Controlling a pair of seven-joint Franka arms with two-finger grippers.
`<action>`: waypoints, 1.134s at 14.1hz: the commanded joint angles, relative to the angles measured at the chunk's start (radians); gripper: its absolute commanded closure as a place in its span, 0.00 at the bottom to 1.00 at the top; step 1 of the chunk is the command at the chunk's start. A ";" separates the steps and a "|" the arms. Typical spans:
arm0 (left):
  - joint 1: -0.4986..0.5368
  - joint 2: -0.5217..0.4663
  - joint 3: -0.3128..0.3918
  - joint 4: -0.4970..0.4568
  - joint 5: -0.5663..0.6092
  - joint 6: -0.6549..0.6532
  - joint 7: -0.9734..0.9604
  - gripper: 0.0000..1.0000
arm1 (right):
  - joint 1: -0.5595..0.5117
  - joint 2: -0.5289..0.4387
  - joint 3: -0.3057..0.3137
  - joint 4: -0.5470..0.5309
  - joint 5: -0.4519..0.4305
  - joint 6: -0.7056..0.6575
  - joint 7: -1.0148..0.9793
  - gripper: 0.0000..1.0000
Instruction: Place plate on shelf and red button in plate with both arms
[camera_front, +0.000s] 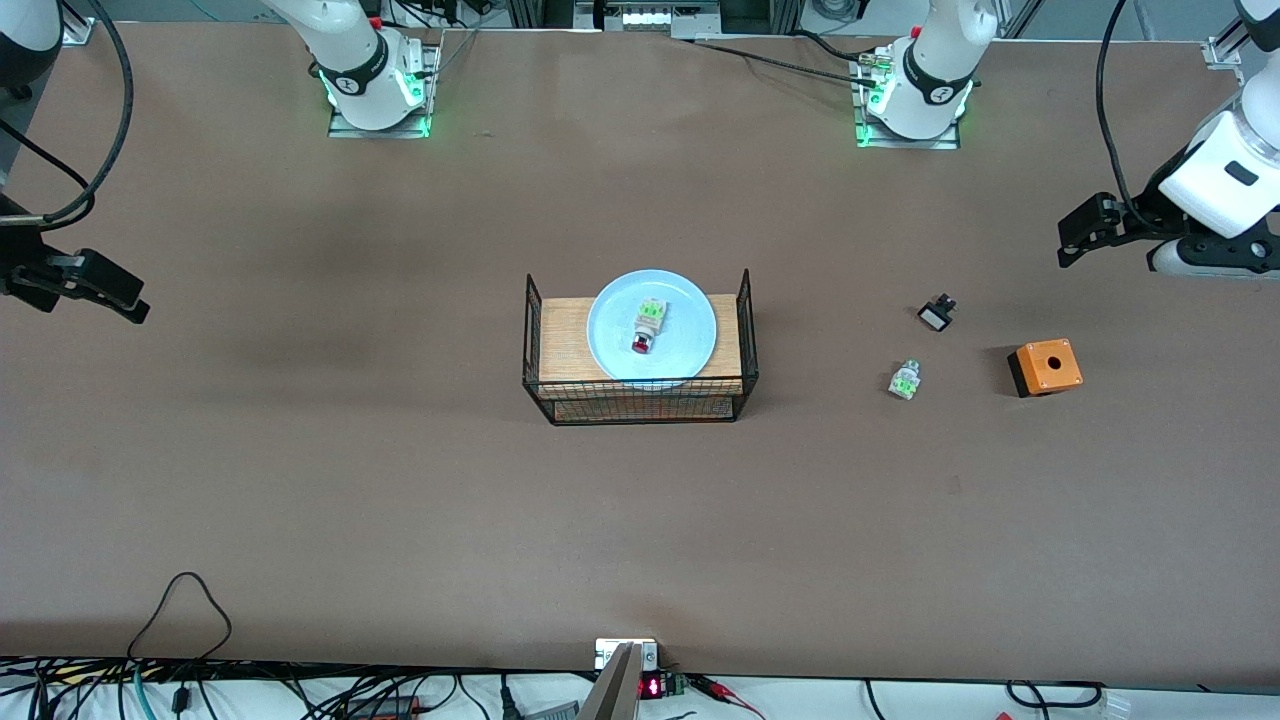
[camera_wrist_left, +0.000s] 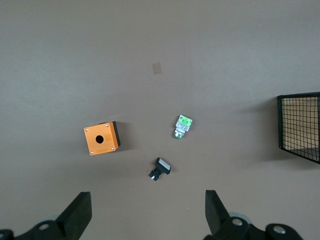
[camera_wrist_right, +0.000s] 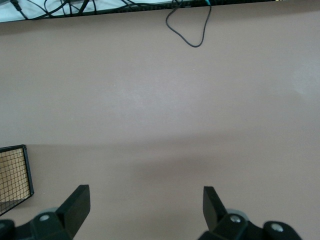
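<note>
The pale blue plate (camera_front: 652, 327) rests on the wooden board inside the black wire basket (camera_front: 640, 402) at the table's middle. The red button (camera_front: 648, 327), white with green clips and a red cap, lies on the plate. My left gripper (camera_front: 1070, 243) is open and empty, raised at the left arm's end of the table, above the small parts; its fingertips (camera_wrist_left: 80, 210) show wide apart in the left wrist view. My right gripper (camera_front: 130, 305) is open and empty, raised at the right arm's end; its fingertips (camera_wrist_right: 77, 200) show apart over bare table.
An orange box with a hole (camera_front: 1045, 367), a white-green part without a red cap (camera_front: 905, 380) and a small black part (camera_front: 936, 314) lie toward the left arm's end. They show in the left wrist view too: box (camera_wrist_left: 101, 139), white-green part (camera_wrist_left: 183, 126), black part (camera_wrist_left: 160, 168). Cables run along the table edge nearest the camera.
</note>
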 joint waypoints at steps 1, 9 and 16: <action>0.019 0.009 -0.017 0.003 0.013 0.011 0.018 0.00 | -0.089 -0.046 0.021 -0.029 0.010 -0.057 -0.011 0.00; 0.037 0.010 -0.019 0.007 0.012 0.011 0.018 0.00 | -0.060 -0.036 0.018 0.026 0.013 -0.204 -0.014 0.00; 0.039 0.020 -0.019 0.007 0.010 0.011 0.018 0.00 | -0.032 -0.056 0.023 -0.003 0.016 -0.117 0.009 0.00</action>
